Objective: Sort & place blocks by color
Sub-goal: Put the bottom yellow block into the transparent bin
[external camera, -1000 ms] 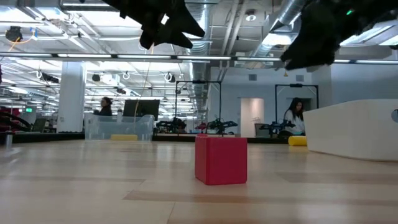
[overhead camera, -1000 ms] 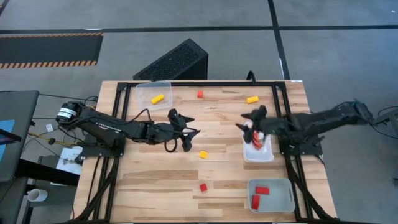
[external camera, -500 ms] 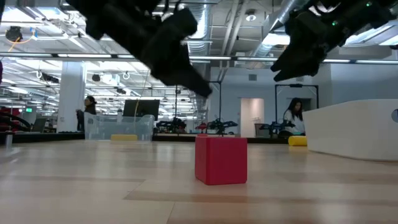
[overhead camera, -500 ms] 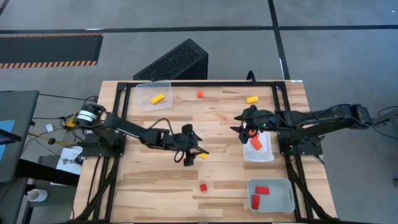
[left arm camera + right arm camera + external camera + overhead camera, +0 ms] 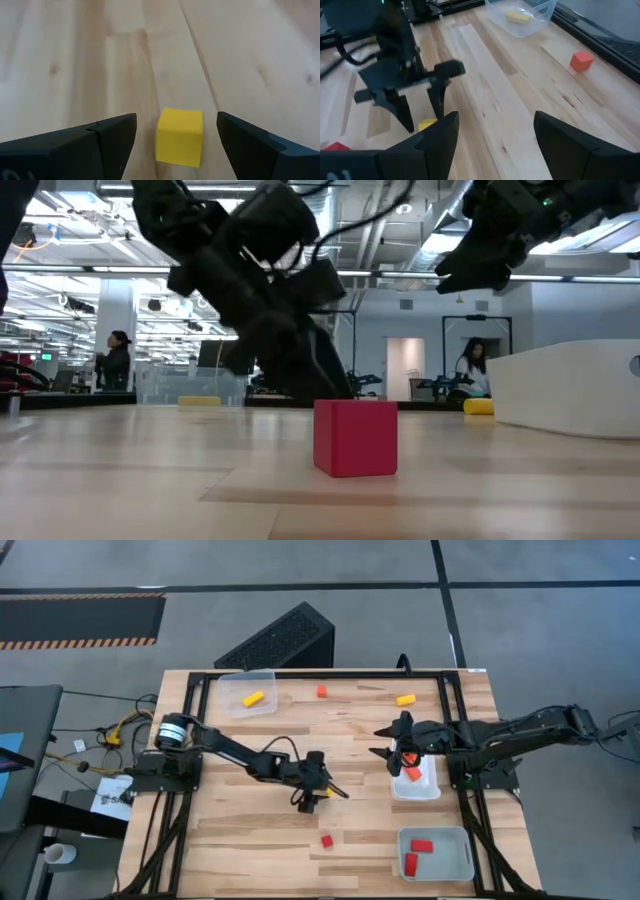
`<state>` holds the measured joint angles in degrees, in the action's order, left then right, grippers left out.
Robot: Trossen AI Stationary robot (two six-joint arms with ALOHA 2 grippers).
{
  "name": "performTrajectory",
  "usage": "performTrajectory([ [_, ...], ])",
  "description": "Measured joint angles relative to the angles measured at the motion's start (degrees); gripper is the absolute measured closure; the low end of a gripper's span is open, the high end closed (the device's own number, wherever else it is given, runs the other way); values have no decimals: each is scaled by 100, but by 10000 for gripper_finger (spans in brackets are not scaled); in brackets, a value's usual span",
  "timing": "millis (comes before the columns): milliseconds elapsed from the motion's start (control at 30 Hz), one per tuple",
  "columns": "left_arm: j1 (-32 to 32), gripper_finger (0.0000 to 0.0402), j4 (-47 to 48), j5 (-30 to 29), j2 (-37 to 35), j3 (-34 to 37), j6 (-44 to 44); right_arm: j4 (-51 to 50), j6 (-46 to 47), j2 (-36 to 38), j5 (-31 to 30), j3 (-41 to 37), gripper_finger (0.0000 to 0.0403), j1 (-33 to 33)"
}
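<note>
The left tool (image 5: 322,797) is lowered over the middle of the wooden table (image 5: 240,830) with its fingers (image 5: 107,142) spread apart, and a yellow cube (image 5: 179,136) sits on the wood in the gap between them, touching neither finger. In the right wrist view the same left tool straddles that cube, one finger on each side of it.

The right tool (image 5: 392,745) hovers above the table with its fingers released and nothing between them. Just beside it, on the side toward the right arm's base, stands a white tray (image 5: 428,787) holding an orange block (image 5: 412,772).

A red cube (image 5: 326,840) lies on the bare wood a little way from the left tool, toward the near table edge; in the low view it stands upright in front of that tool. A second tray (image 5: 467,858), well beyond the white one from the right tool, holds two red blocks (image 5: 421,846).

Farther from both tools, along the far edge, a clear tray (image 5: 228,687) holds a yellow bar (image 5: 253,698). A red cube near the far edge (image 5: 322,691) and a yellow bar on the wood (image 5: 405,699) lie loose on the table there.
</note>
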<state>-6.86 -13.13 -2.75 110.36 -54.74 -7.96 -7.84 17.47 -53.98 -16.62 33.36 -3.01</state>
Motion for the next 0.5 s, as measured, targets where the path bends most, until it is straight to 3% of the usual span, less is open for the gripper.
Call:
performTrajectory([
  [267, 14, 155, -11, 3, 470, -325, -197, -1, 0, 0, -8, 0, 121, -2],
  [500, 132, 287, 210, 522, 439, -327, -203, -2, -1, 0, -23, 0, 121, -39],
])
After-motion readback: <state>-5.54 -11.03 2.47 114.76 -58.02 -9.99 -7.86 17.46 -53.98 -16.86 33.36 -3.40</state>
